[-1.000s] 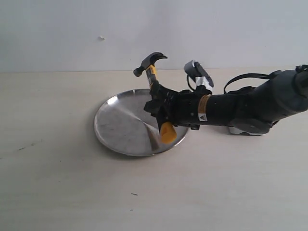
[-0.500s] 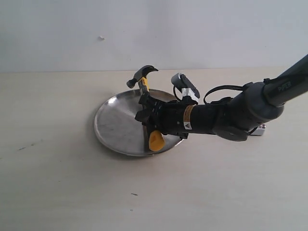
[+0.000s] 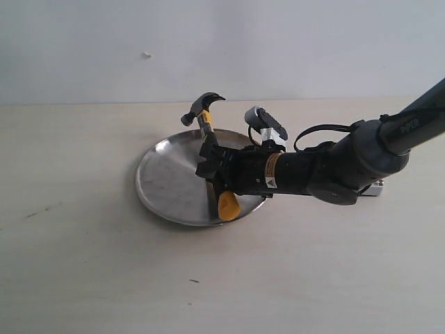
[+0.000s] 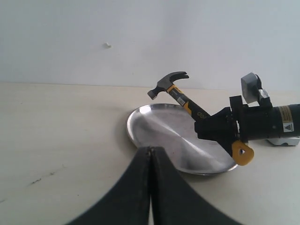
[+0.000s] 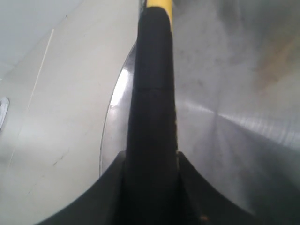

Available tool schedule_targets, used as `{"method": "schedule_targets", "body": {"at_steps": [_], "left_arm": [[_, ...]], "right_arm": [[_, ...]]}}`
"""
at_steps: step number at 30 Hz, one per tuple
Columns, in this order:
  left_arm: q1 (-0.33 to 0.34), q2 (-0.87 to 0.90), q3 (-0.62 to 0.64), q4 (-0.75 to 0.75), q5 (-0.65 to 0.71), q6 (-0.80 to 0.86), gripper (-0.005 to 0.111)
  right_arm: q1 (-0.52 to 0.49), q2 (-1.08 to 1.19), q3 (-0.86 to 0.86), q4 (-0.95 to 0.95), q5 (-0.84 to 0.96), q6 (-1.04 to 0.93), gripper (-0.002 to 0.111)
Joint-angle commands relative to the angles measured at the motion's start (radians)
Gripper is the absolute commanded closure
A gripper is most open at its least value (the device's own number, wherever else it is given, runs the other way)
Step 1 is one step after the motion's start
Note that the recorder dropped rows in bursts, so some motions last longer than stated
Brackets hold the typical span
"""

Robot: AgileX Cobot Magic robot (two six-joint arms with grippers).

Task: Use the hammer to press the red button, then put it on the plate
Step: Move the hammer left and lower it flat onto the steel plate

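Pale worktop (image 3: 83, 264) before a white wall. Right pincer (image 3: 215, 167) clamps the one hammer (image 3: 202, 106) mid-handle, tilted, with its head above the pincer and its yellow end below, over the one plate (image 3: 167, 181). The steel head likely makes it top-heavy; the stiff handle suits gripping. Left pincer (image 4: 150, 151) rests closed, empty.

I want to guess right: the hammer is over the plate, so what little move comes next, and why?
Probably lower it a bit. The right claw grips the hammer tilted, head raised above the plate, so it should settle before release.
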Motion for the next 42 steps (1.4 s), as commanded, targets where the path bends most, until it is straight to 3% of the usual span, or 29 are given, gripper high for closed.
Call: {"method": "schedule_targets", "body": {"at_steps": [1,6,22,34,42], "left_arm": [[0.001,-0.005,-0.001,-0.005,-0.002,0.003,0.107],[0.001,-0.005,-0.001,-0.005,-0.002,0.003,0.107],[0.001,-0.005,-0.001,-0.005,-0.002,0.005,0.107],[0.001,-0.005,-0.001,-0.005,-0.002,0.005,0.107],[0.001,-0.005,-0.001,-0.005,-0.002,0.005,0.107]], "right_arm": [[0.000,-0.010,-0.023,-0.003,-0.036,-0.042,0.108],[0.000,-0.010,-0.038,-0.011,0.139,-0.065,0.108],[0.000,-0.010,-0.041,0.004,0.149,-0.076,0.107],[0.000,-0.012,-0.042,-0.034,0.180,-0.076,0.066],[0.000,-0.071,-0.056,-0.088,0.308,-0.076,0.063]]}}
